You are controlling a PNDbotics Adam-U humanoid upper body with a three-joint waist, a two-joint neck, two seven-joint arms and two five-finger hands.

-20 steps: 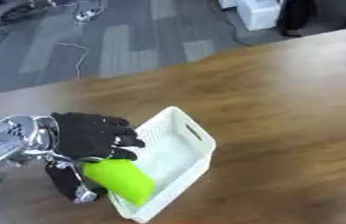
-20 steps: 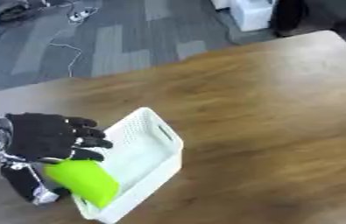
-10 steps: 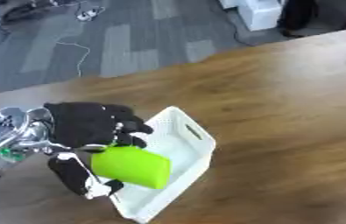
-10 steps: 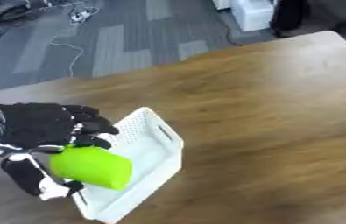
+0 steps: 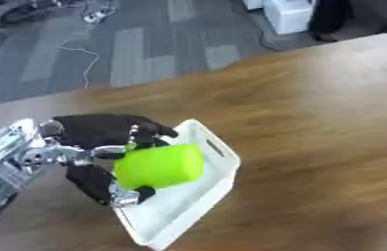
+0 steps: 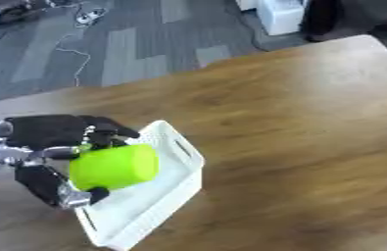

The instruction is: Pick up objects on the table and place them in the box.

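Note:
A bright green cylinder-shaped object point(image 5: 158, 165) is held above the near end of a white slotted plastic box point(image 5: 198, 191). My left hand point(image 5: 102, 139), black with a silver wrist, comes in from the left with fingers over the top of the green object and thumb under it, curled round it. The box stands askew on the wooden table point(image 5: 316, 122), one handle slot facing right. Part of the box's inside is hidden behind the green object. My right hand shows in neither view.
The wooden table stretches to the right and far side of the box. Beyond its far edge lies grey carpet floor with cables point(image 5: 76, 49) and a white unit point(image 5: 291, 14) at the top.
My left hand has lifted the green object up and to the right, from the box's near-left edge to over the box.

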